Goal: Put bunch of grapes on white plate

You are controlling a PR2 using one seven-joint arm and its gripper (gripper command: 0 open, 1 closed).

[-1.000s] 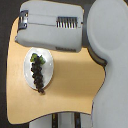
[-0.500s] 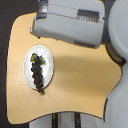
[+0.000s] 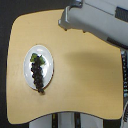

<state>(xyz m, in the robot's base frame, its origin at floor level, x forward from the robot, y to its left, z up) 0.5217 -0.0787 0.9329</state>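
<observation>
Lying on the white plate (image 3: 45, 56), seemingly, the bunch of grapes (image 3: 37, 74).

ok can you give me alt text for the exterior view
A dark purple bunch of grapes with green leaves lies on an oval glossy white plate, on the view's left part of a light wooden table. A grey robot arm reaches in at the top right; its end effector can't be made out.
</observation>
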